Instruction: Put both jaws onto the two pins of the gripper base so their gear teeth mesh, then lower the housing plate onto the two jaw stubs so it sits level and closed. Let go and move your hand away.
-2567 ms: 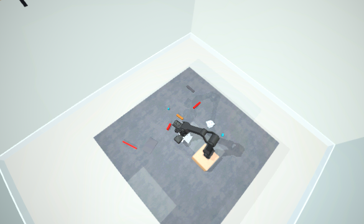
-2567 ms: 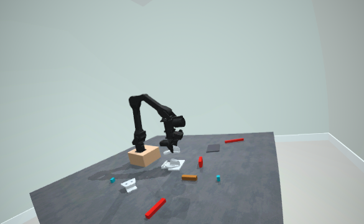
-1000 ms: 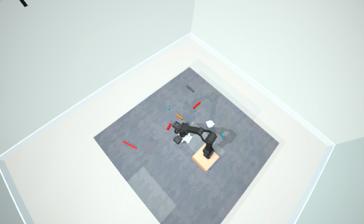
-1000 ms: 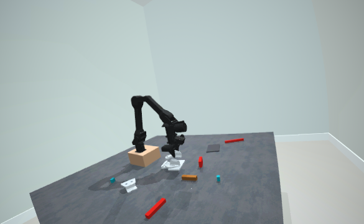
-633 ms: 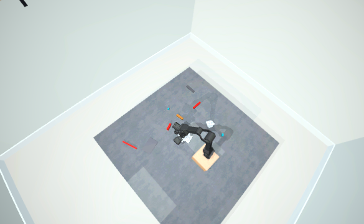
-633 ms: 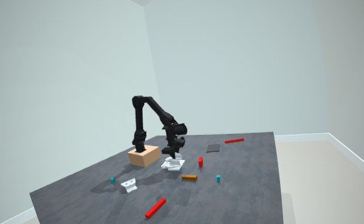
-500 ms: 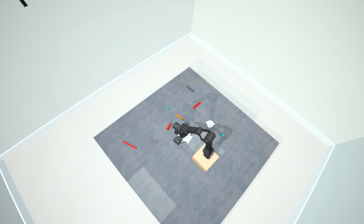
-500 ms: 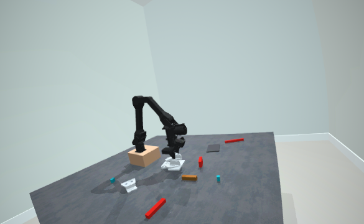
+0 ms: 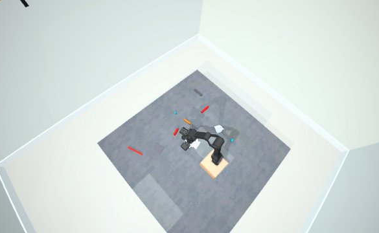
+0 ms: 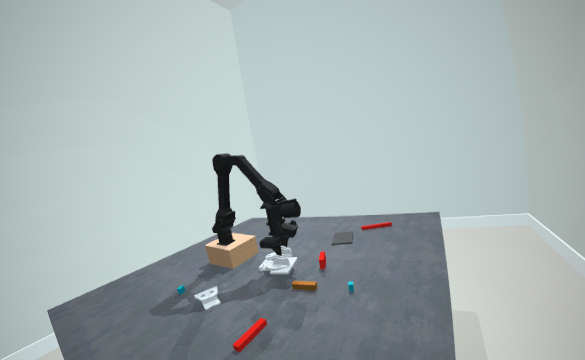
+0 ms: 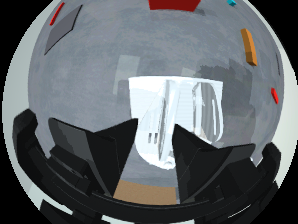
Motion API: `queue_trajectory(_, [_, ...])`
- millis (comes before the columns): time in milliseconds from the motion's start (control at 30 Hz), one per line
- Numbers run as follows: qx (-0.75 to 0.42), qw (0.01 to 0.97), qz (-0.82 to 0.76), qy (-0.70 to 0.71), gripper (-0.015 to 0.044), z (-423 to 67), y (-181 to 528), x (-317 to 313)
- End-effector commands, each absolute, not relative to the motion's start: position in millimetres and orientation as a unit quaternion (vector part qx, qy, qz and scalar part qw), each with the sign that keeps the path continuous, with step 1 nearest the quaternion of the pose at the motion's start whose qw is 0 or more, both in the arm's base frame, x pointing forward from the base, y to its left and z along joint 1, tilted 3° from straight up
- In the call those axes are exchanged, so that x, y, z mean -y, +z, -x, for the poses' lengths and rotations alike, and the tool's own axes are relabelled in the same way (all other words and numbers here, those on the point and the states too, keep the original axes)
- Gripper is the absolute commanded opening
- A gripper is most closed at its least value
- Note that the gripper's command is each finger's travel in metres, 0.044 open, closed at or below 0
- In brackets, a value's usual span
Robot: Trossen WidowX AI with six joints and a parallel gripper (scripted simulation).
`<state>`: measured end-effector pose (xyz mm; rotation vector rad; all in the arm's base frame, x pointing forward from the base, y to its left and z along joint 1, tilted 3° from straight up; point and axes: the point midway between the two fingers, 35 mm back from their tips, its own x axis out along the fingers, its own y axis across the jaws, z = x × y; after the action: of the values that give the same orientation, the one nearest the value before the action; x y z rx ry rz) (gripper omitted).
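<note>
My gripper (image 10: 283,250) (image 11: 154,124) is shut on a white jaw (image 10: 286,252) (image 11: 170,112) and holds it upright, low over the gripper base. The white gripper base (image 10: 282,271) (image 11: 142,95) lies flat on the table, and it shows beside the hand in the top view (image 9: 195,144). The other white jaw (image 11: 205,107) lies over the base's right part in the wrist view. Whether the held jaw touches its pin, and whether the teeth mesh, cannot be seen. The white housing plate (image 9: 219,129) (image 10: 208,297) stands apart on the table.
A red block (image 9: 175,131) (image 10: 322,260) and an orange block (image 9: 187,122) (image 10: 304,285) (image 11: 248,47) are near the base. A red bar (image 9: 205,109) (image 10: 250,335), a cyan cube (image 9: 232,140) (image 10: 181,290) and a dark flat square (image 9: 157,151) (image 10: 342,238) lie farther off.
</note>
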<state>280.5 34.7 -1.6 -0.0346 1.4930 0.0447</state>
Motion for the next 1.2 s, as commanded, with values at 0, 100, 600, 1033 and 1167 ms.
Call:
queue_trajectory(0, [-0.680,0.733,0.014,0.016,0.0134,-279.7,-4.2,-34.0])
queue_trajectory(100, [-0.680,0.733,0.013,0.016,0.0134,-279.7,-4.3,-34.0])
queue_trajectory(600, [-0.680,0.733,0.012,0.015,0.0134,-279.9,-7.4,-34.0])
queue_trajectory(1033, [-0.680,0.733,0.012,0.014,0.0134,-280.1,-10.6,-34.0])
queue_trajectory(1167, [-0.680,0.733,0.012,0.014,0.0134,-280.3,-13.1,-34.0])
